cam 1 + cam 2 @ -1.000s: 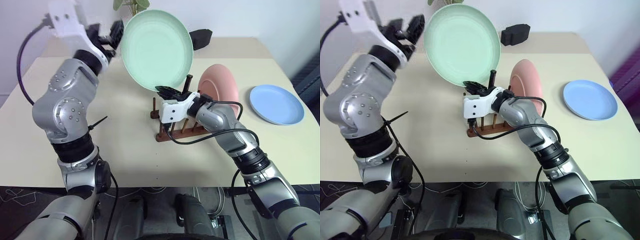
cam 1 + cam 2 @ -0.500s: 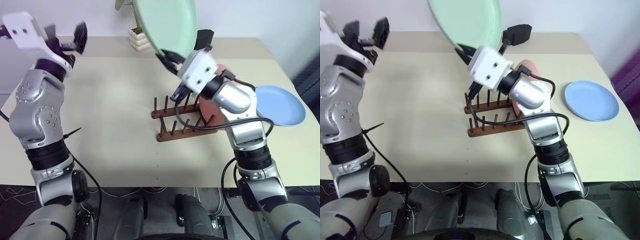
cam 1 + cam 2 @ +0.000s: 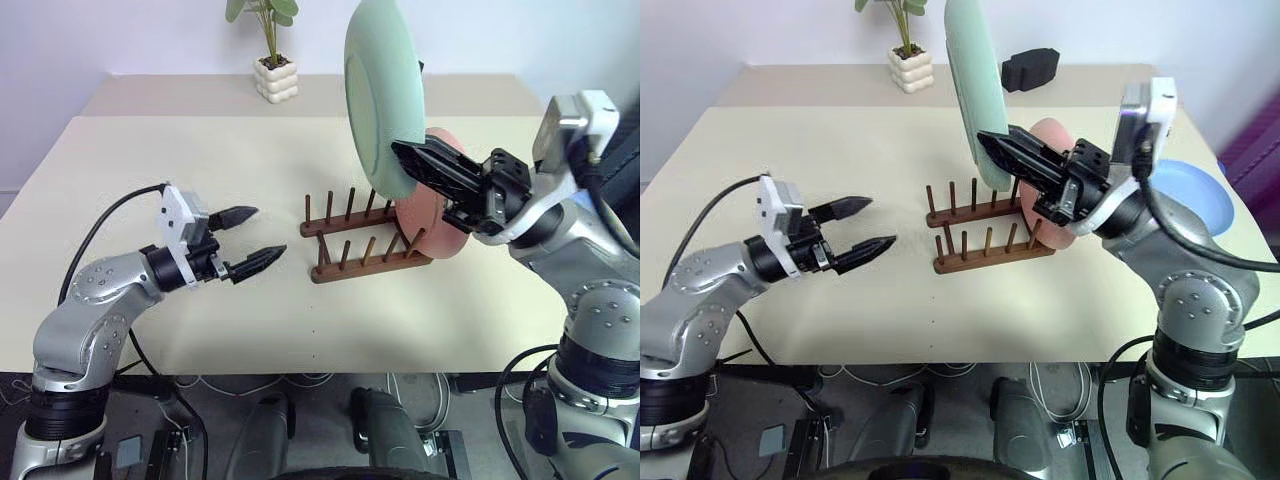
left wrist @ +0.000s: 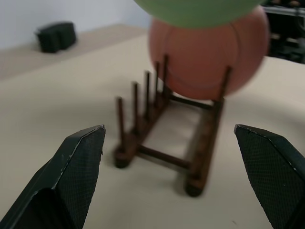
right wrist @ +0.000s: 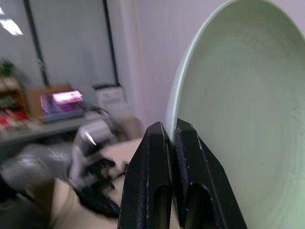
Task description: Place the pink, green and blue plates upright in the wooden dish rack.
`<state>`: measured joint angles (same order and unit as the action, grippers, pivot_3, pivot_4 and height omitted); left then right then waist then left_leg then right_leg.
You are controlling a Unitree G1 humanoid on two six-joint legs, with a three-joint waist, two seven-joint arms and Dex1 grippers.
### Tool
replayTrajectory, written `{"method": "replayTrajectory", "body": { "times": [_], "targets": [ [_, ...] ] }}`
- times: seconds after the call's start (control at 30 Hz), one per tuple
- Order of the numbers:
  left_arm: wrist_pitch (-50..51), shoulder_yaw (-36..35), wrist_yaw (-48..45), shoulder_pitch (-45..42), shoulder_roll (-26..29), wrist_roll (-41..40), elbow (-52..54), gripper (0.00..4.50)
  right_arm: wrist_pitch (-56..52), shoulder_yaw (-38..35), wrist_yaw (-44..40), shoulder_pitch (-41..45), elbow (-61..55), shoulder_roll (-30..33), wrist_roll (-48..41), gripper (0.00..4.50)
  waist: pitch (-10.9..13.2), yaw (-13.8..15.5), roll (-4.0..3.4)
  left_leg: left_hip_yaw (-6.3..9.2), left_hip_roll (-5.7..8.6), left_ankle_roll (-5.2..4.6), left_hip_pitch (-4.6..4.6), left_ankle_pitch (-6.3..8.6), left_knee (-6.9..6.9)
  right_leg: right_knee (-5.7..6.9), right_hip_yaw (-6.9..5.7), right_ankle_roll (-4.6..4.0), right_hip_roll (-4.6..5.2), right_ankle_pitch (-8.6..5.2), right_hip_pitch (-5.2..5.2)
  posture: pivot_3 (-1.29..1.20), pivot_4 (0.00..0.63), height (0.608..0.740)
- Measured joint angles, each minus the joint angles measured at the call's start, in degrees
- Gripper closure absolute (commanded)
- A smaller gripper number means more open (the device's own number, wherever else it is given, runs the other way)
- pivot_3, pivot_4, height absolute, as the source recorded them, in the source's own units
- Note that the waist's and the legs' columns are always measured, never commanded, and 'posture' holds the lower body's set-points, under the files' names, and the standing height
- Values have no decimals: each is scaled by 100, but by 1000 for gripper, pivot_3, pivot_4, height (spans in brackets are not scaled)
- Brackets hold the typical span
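While left jaws gape, three plates: green plate in right jaws.

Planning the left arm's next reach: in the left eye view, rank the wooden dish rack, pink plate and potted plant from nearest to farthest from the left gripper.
From the left gripper:
1. Wooden dish rack, just ahead of it.
2. Pink plate, at the rack's far end.
3. Potted plant, at the table's back edge.

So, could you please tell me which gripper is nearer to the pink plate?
Right. The right gripper hangs just above the pink plate in the rack, clamping the green plate. The left gripper is still moving, beyond the rack's empty end.
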<state>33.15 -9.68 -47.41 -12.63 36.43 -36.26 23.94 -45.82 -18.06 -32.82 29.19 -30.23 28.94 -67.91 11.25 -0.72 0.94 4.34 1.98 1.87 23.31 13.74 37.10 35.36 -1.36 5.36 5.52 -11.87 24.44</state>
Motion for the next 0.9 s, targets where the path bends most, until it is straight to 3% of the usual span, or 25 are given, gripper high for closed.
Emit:
{"method": "replayTrajectory", "body": {
  "times": [0.27,0.9],
  "targets": [
    [13,434,-161,368,318,207,93,55,-258,-44,665,-390,254,219,-1106,4500,0,10,0,-3,0,-1,3,0,0,-9,1,0,1,0,-2,0,150,739],
    [-6,669,-94,462,257,259,206,55,-132,-19,1228,-857,592,78,-1559,4500,0,10,-1,-3,0,-2,4,1,-1,-11,1,0,1,-1,-2,0,150,739]
  ]
}}
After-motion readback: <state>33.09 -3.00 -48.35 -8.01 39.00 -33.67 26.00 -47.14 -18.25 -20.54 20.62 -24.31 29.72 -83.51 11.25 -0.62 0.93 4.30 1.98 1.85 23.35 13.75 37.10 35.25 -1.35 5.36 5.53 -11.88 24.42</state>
